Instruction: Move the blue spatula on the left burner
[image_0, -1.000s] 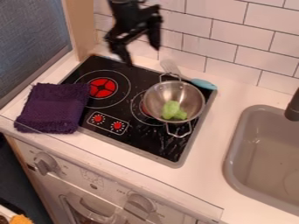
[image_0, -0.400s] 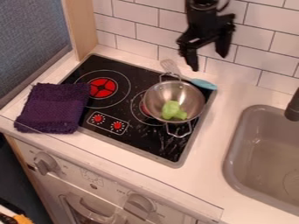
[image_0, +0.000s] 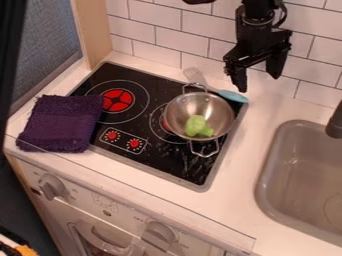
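Above the back right corner of the stove, in front of the tiled wall, hangs my gripper (image_0: 259, 83), open with nothing between its fingers. Below it and to its left lies the spatula (image_0: 230, 95), its blue end at the stove's back right corner and its pale slotted end toward the wall, behind the pot. The left burner (image_0: 117, 100) is a red disc in white rings, with nothing on it. A gap separates the gripper from the spatula.
A metal pot (image_0: 224, 116) with a green toy (image_0: 197, 126) inside stands on the right burner. A folded purple towel (image_0: 62, 123) overlaps the stove's left edge. The grey sink (image_0: 268, 165) is at the right, with a dark faucet (image_0: 335, 122).
My gripper has moved to the right along the wall and lowered slightly since the last earlier frame. The spatula, pot and towel have stayed put.
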